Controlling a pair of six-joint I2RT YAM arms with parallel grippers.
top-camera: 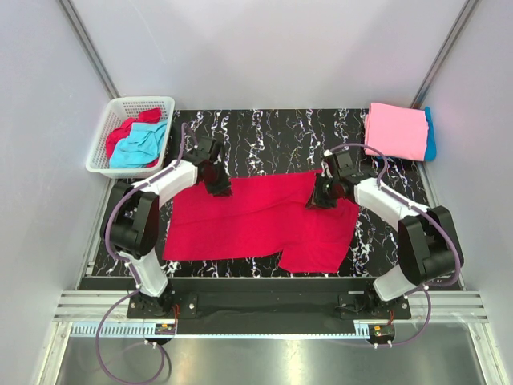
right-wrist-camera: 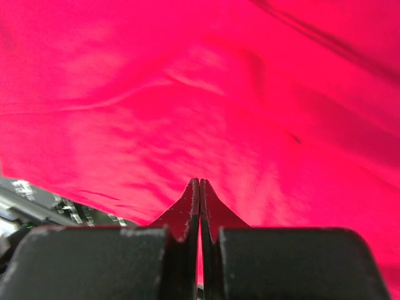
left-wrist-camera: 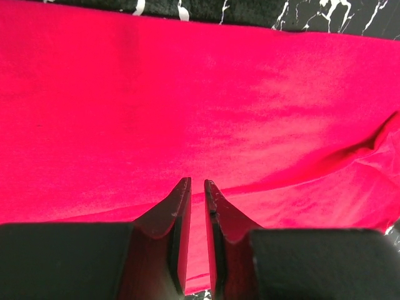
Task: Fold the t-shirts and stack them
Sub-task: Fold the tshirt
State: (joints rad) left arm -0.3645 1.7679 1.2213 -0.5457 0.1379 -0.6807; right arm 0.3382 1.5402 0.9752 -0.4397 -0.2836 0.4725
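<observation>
A crimson red t-shirt [top-camera: 264, 220] lies spread flat on the black marbled table [top-camera: 264, 132]. My left gripper [top-camera: 218, 189] is over the shirt's back left part. In the left wrist view its jaws [left-wrist-camera: 197, 182] stand a narrow slit apart, with red cloth [left-wrist-camera: 187, 94] in the slit. My right gripper [top-camera: 319, 200] is over the shirt's back right part, in from the edge. In the right wrist view its fingertips [right-wrist-camera: 199, 181] are pressed together over the red cloth [right-wrist-camera: 219, 94]. A folded pink t-shirt [top-camera: 397, 128] rests on a turquoise blue one [top-camera: 430, 135] at the back right.
A white lattice basket [top-camera: 100, 148] stands on the table's back left corner. It holds a turquoise t-shirt [top-camera: 140, 144] and a red one [top-camera: 120, 134]. Grey walls close in on the left, the right and the back. A metal rail runs along the near edge by the arm bases.
</observation>
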